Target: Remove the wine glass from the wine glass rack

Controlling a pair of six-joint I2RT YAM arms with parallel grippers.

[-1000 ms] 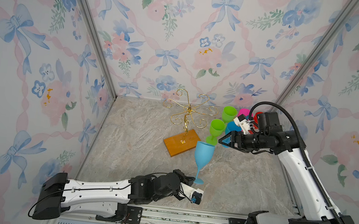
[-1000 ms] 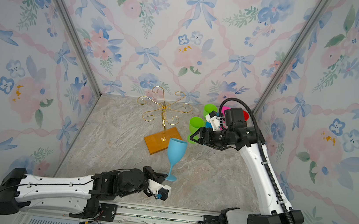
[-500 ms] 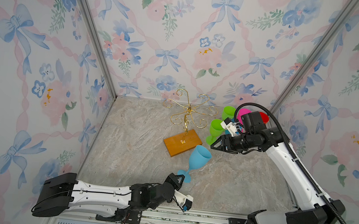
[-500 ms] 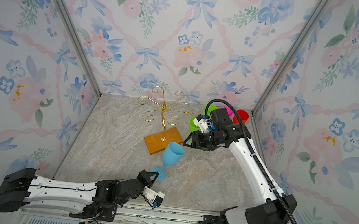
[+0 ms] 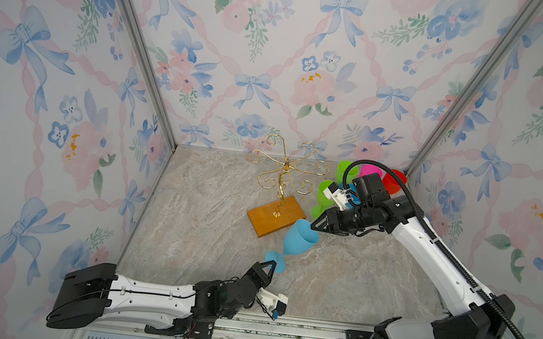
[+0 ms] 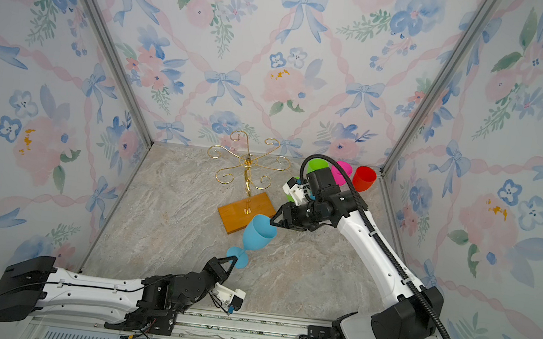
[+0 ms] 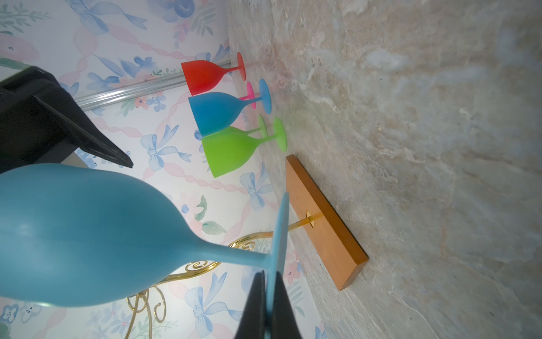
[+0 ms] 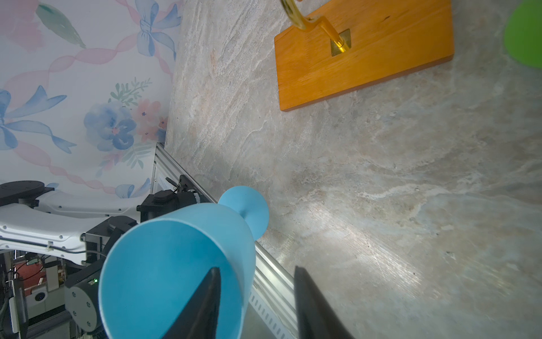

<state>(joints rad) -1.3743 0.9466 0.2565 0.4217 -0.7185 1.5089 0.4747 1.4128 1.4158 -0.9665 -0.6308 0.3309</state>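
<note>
Since a second ago the light blue wine glass (image 5: 300, 239) has gone from being held upright above the table to leaning steeply, and the right gripper (image 5: 314, 226) has swung away from the cluster of glasses to meet its rim. The left gripper (image 5: 272, 264) is pinched tight on the flat foot of the glass, a black finger (image 7: 255, 296) pressed against each face of the disc in the left wrist view. The glass hangs clear of the wine glass rack (image 5: 285, 175), off the tabletop, its foot toward the front edge and its open bowl tilted up toward the rack's wooden base (image 5: 275, 214); in both top views the rim overlaps the base near its right corner. The right gripper's jaws are spread across that rim: in the right wrist view one finger (image 8: 205, 293) sits inside the bowl and the other stands outside it, with a gap between it and the wall. None of the rack's gold arms carries a glass. In the far right corner of the table stand two green glasses (image 5: 345, 170), a pink glass (image 5: 370, 171), a red glass (image 5: 394, 182) and a darker blue glass (image 7: 214, 111).
</note>
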